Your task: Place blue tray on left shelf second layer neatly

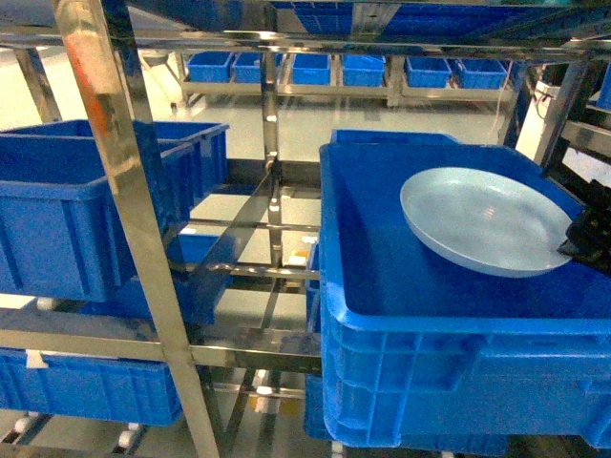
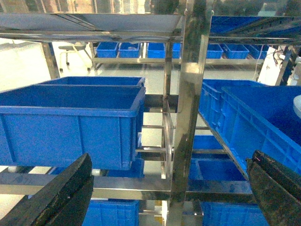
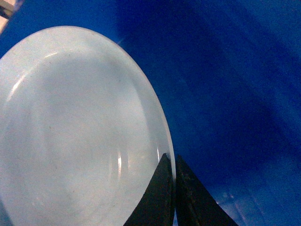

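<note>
Pale blue tray [image 1: 482,221], faint rings; saturated blue crate [image 1: 458,343]; black claw [image 3: 173,193].

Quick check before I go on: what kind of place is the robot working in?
Likely a warehouse or stockroom: steel shelf racks loaded with blue crates, and another row of crates across a bare pale floor.

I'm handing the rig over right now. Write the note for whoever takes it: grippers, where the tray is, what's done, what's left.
Right gripper: fingers shut on the rim of the blue tray.
Left gripper: open, empty, facing the left shelf.
Tray: tilted over the open blue crate on the right, held at its right edge.
Done: tray grasped.
Left: carry it to the left shelf's second layer and set it down neatly. Blue crates already sit on that shelf.
</note>
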Controlling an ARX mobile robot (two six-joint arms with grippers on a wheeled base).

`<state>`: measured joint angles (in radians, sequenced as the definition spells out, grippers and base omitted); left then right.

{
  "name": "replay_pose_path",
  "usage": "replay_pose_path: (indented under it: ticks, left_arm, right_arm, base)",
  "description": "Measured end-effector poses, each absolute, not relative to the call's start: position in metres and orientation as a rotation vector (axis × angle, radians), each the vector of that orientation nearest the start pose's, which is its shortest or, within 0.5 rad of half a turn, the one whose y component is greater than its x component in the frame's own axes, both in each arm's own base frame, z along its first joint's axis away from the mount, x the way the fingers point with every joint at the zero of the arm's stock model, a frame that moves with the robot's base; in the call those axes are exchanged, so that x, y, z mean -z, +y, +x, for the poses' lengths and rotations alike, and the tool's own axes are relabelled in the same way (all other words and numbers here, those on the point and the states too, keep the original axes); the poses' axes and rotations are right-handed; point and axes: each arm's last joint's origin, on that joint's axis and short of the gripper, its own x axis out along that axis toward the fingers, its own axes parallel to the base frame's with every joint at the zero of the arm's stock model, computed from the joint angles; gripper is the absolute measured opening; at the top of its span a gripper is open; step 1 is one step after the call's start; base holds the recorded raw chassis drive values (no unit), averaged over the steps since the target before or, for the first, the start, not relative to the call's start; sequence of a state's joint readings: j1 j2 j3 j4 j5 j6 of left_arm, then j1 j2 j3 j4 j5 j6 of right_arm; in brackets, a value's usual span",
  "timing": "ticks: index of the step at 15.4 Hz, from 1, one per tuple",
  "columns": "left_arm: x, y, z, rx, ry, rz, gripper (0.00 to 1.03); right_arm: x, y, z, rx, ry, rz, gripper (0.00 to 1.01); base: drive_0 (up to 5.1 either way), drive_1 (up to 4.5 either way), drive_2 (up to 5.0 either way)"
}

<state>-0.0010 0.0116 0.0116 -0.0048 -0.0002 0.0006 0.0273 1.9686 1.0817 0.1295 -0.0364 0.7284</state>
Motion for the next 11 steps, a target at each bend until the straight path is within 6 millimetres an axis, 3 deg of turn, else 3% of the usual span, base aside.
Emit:
replay_pose_path:
  ticks: [5,10,11]
  left_arm:
    - [-0.166,0.0,0.098,0.001,0.005,0.001,0.98]
    - [-0.166,0.0,0.098,0.001,0.004,0.0,0.98]
    - [-0.166,0.0,0.098,0.001,0.004,0.001,0.98]
  right_arm:
    - [-0.146,0.022,0.406,0.168,0.732,0.68,0.02]
    - [-0.141,0.015,0.407,0.233,0.732,0.636,0.02]
    - [-0.141,0.015,0.407,0.236,0.721,0.631,0.12]
  base:
    - [0.0,0.0,0.0]
    - [0.0,0.0,0.0]
    - [0.0,0.0,0.0]
